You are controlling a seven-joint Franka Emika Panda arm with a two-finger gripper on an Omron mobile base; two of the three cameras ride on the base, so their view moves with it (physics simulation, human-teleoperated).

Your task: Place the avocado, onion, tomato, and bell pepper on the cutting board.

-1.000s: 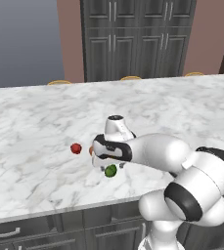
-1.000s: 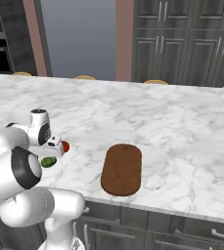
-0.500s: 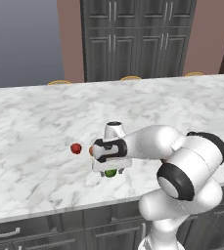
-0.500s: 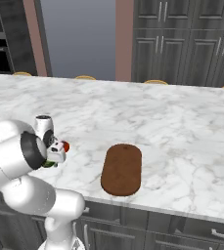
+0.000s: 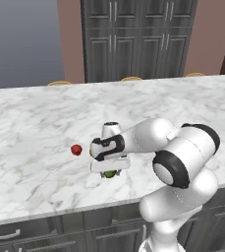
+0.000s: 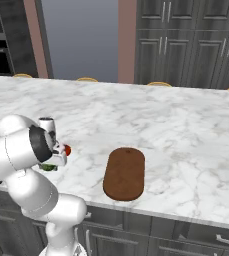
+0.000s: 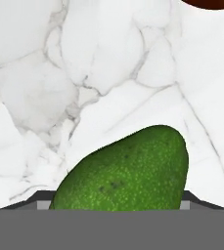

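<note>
Board (image 6: pixel 124 173) bare, well off to one side of the gripper (image 5: pixel 110 167); nothing placed yet. Avocado (image 7: pixel 128 171) on the counter (image 5: pixel 30 128) directly under the gripper, between the jaws. Contact unclear, so I cannot tell if it is pinched. A red ball (image 5: pixel 76 149) lies near; all four items remain.

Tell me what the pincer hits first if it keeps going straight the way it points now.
The avocado: it lies right ahead of the pincer, on the marble counter. Whether they already touch is unclear.
</note>
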